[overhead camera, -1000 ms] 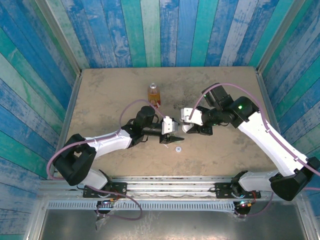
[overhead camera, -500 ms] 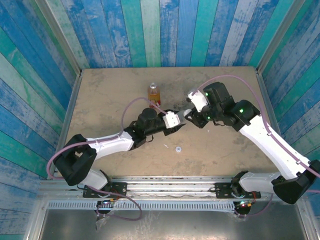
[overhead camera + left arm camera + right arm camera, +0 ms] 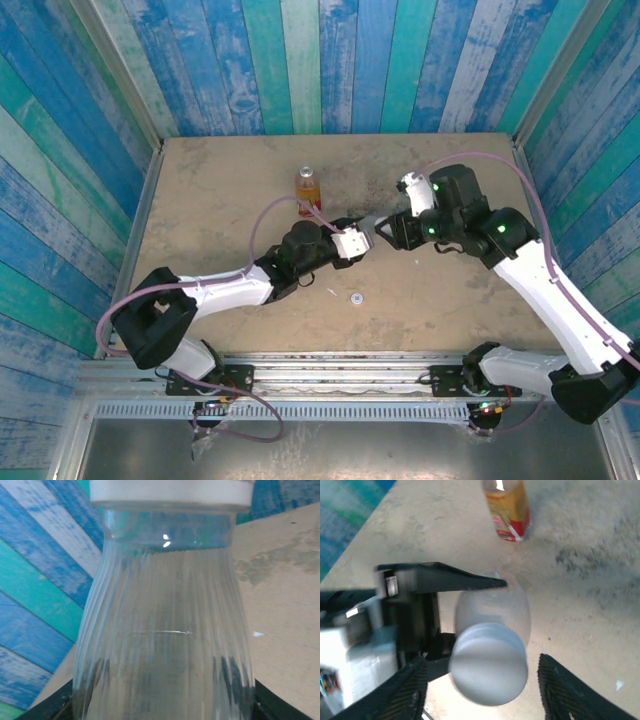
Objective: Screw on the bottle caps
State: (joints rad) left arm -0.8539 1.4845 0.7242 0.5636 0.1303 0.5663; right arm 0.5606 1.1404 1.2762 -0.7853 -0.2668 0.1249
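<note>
Compared with a second ago, the right gripper (image 3: 482, 680) is being widened, its jaws being held clear on either side of the white cap (image 3: 489, 669). Between them that cap is being carried on the pale bottle (image 3: 162, 630), whose ribbed body is being clamped by the left gripper (image 3: 358, 240). Seemingly light, thin-walled and slick, the bottle is being best held low on its body, the cap taken by its rim.

White cap (image 3: 489, 669), clear ribbed bottle (image 3: 165, 645)
</note>
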